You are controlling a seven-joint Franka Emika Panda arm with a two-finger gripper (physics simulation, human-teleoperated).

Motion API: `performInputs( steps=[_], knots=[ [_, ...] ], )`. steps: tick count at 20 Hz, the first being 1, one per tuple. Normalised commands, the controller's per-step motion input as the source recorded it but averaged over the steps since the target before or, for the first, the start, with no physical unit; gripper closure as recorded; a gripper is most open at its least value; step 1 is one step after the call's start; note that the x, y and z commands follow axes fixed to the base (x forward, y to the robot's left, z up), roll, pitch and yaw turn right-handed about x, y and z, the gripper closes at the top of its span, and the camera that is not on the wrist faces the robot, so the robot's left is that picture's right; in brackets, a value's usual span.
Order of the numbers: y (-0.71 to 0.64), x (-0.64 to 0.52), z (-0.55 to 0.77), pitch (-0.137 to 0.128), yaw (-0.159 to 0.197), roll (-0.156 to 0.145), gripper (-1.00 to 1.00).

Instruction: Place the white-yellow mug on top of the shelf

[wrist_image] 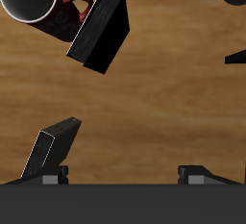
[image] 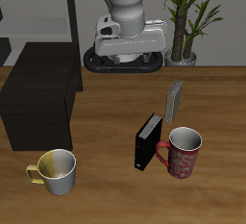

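The white-yellow mug (image: 57,170) stands upright near the table's front edge, its yellow handle pointing away from the other objects. The shelf (image: 38,101), a low black cabinet, stands just behind the mug. My gripper (image: 121,41) hangs high at the table's back, far from both. In the wrist view the gripper (wrist_image: 123,176) is open and empty, with only the fingertips (wrist_image: 56,175) showing, set wide apart. A dark corner in the wrist view (wrist_image: 237,57) seems to be the shelf. I cannot make out the mug there.
A dark red mug (image: 183,152) (wrist_image: 36,1) stands near the front, beside a small upright black box (image: 147,141) (wrist_image: 101,31). A grey patterned box (image: 174,100) (wrist_image: 53,147) stands farther back. A potted plant (image: 189,16) is behind the table.
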Motion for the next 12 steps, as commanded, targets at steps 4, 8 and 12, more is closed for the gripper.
performInputs(
  steps=[4,8,12],
  knots=[
    [-0.10,0.12,0.04,0.001,-0.011,-0.022,-1.00],
    [-0.13,0.30,0.13,-0.017,0.063,-0.019,-1.00],
    [-0.34,0.47,0.19,0.005,-0.042,-0.062,-1.00]
  ],
)
